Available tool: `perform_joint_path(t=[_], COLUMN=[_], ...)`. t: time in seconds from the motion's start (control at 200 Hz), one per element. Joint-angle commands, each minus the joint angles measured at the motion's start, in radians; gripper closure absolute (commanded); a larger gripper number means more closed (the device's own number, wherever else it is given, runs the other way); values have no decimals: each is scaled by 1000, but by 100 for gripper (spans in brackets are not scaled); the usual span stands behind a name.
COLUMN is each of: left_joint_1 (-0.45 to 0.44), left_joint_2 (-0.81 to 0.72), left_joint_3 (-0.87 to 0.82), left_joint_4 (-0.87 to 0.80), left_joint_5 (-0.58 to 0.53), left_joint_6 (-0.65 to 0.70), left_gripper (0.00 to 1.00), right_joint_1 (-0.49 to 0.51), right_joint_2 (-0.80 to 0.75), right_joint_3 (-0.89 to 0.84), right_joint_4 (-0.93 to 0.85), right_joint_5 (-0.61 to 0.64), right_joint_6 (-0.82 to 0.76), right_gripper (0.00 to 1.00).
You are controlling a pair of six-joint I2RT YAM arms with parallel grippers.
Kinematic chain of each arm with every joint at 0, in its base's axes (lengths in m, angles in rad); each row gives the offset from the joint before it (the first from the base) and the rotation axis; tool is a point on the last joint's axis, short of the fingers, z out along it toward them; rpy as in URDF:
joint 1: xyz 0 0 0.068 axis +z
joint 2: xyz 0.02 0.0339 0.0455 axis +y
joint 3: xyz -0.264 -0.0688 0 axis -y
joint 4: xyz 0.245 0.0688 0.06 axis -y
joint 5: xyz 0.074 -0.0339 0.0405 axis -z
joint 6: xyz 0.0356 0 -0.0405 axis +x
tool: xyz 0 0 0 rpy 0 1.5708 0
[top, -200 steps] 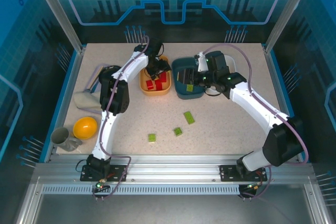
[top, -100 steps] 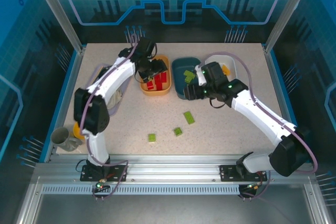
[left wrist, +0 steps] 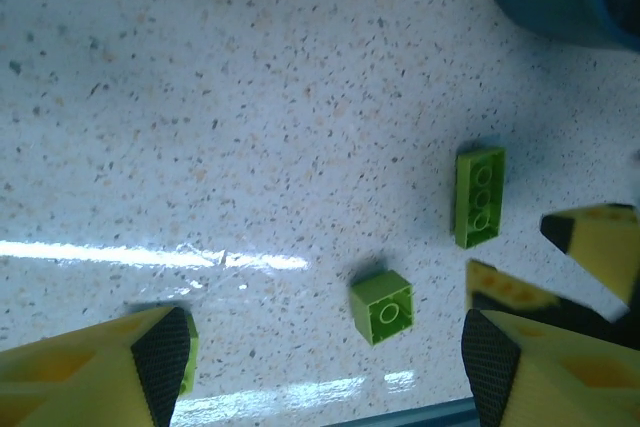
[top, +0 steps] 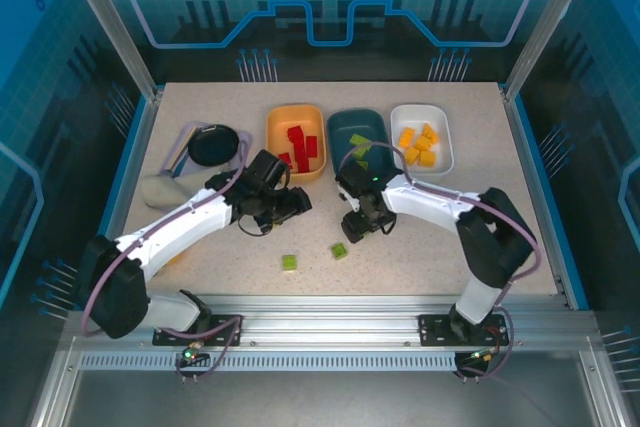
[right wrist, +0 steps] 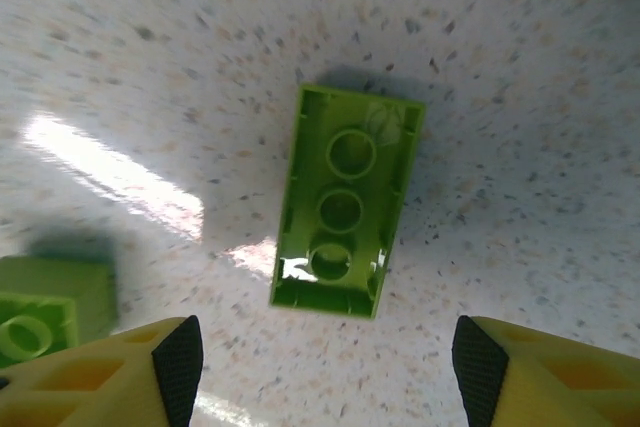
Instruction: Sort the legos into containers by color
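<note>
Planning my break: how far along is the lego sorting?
Done: red bricks lie in the orange tub, yellow-orange bricks in the white tub, some green bricks in the teal tub. In hand: the open right hand hovers over an oblong green brick. Left: that brick and two small green bricks on the table.

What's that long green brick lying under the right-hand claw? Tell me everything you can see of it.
The long green brick is an oblong of glossy light-green plastic. It lies flat on the speckled table, upside down, so its hollow underside with three round tubes in a row faces up. Nothing touches it: the right gripper hovers open above it, and a small square green brick lies nearby, apart.
</note>
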State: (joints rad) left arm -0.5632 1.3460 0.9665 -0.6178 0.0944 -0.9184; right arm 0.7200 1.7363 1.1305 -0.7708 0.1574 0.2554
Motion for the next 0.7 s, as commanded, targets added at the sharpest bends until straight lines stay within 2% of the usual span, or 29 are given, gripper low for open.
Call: perform_joint_path(t=[0.0,0.125,0.325,0.45,0.585,0.695], left_joint_1=[-7,-12,-31,-41,-45,-58], left_joint_2=[-56,-72,-71,-70,-66,-65], left_joint_3=[-36,-38,-38,-32,-15,15], left_joint_4=[45,38,49,56,49,39], left_joint_5=[-8,-22,-30,-33,-40,-62], left_joint_6=[-36,-36,-36,-31,-21,-10], left_gripper=[24,24,24,24,24,24], right_joint_1=[6,5,-1,-4,-4,-9], right_joint_2=[47,88,142,156,118,15], right_joint_3=[38,50,57,57,54,55], right_joint_4=[-14,5,29,45,46,34], right_joint_5=[10,16,39,39,48,73], right_joint_6=[16,19,21,24,33,49], right_gripper=[32,37,54,62,70,72])
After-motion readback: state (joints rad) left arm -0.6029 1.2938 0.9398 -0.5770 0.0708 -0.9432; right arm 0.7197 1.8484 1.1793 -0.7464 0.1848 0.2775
